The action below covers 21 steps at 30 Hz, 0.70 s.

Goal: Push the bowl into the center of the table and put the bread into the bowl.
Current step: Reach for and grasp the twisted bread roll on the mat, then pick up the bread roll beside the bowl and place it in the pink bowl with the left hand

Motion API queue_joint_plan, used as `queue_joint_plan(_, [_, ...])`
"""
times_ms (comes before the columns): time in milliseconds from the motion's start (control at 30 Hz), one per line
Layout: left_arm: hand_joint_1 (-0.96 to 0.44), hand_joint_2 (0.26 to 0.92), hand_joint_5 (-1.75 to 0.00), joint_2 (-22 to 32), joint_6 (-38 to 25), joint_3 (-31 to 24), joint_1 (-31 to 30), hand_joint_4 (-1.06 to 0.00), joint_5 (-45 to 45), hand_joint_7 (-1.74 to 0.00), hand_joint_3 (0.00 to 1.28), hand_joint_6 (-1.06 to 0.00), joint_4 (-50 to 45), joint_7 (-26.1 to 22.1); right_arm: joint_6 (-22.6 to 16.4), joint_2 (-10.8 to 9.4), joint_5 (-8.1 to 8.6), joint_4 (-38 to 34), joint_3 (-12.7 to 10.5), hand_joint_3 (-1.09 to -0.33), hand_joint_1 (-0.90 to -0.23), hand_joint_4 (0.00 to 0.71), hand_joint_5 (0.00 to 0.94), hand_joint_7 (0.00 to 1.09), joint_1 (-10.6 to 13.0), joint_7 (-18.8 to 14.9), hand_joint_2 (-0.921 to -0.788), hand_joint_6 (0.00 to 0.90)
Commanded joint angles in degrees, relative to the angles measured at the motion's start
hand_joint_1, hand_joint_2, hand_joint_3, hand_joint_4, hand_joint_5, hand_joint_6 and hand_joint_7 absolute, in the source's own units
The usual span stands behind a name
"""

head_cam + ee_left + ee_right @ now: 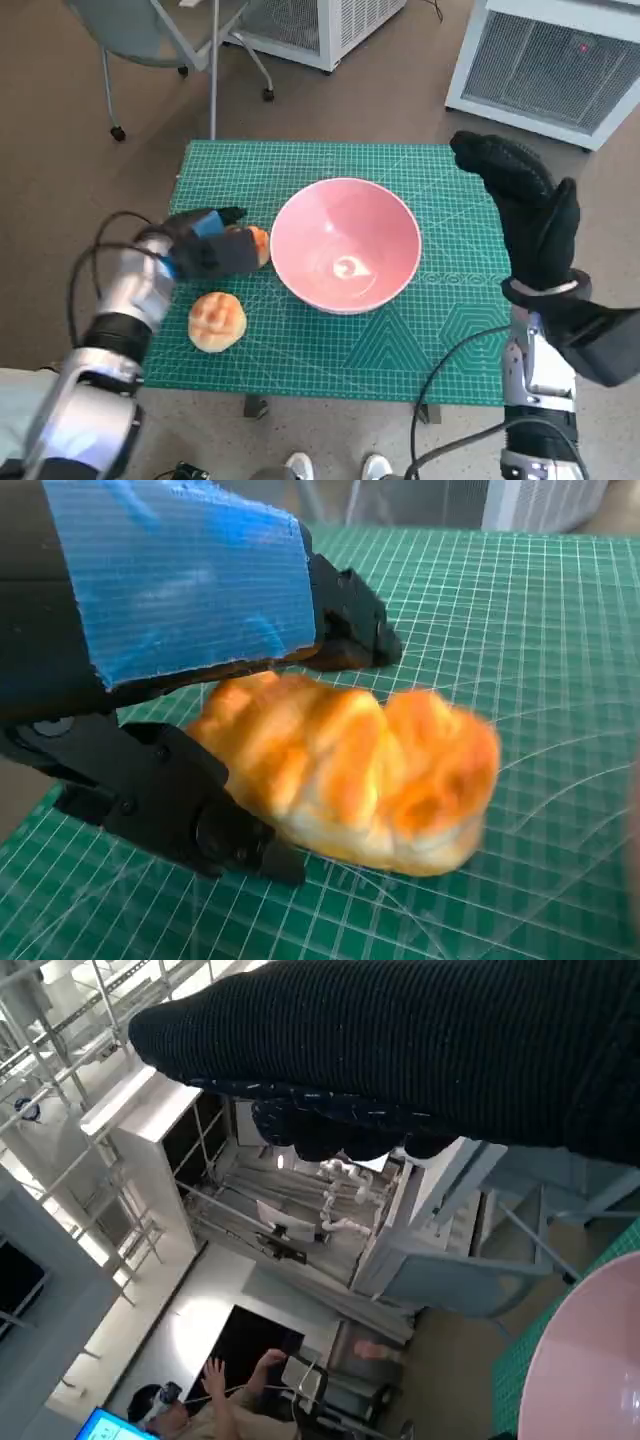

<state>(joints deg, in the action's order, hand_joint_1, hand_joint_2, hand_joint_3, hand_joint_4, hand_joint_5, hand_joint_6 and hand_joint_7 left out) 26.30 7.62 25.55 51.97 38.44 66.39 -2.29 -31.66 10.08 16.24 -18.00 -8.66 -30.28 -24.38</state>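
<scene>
Our left hand [205,250] hadn't clamped the bread [350,770] yet, right hand [530,215] spread idle; held loosely, it risked slipping before the bowl [345,245].

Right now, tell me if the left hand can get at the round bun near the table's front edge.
Probably yes, but not freely: the left hand is already at another bread. The round bun lies just beside it on the mat, nothing between them.

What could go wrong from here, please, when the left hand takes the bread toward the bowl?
The left hand doesn't hold the bread yet; gripped only at one end, it might slip out when lifted. The bowl sits close beside it; a low carry could knock its rim. The second bun lies near that forearm.
</scene>
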Motion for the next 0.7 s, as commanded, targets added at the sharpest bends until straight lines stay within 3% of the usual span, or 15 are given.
queue_joint_plan(33, [0.03, 0.916, -1.18, -0.15, 3.12, 1.7, 0.57, -0.66, 1.21, -0.97, 0.08, -0.63, 2.8, 2.41, 1.07, -0.22, 0.75, -0.16, 0.1, -0.795, -0.694, 0.115, 0.003, 0.55, 1.49, -0.47, -0.921, -0.001])
queue_joint_plan(200, [0.01, 0.92, -1.2, 0.05, 4.66, 0.78, 1.32, -0.66, -0.75, -1.08, 0.06, -0.66, 3.52, 0.37, 1.24, -0.23, 1.47, -0.62, -0.08, -0.788, -0.698, 0.114, 0.002, 0.55, 1.44, -0.78, -0.921, -0.001])
queue_joint_plan(700, [0.0, 0.92, -1.22, 2.99, 5.5, -1.2, 2.57, -0.67, -2.76, -1.11, 0.07, -0.64, 0.43, -2.2, 1.14, -0.75, 1.36, -0.05, 0.3, -0.78, -0.704, 0.119, 0.004, 0.54, 1.97, -0.21, -0.921, -0.001])
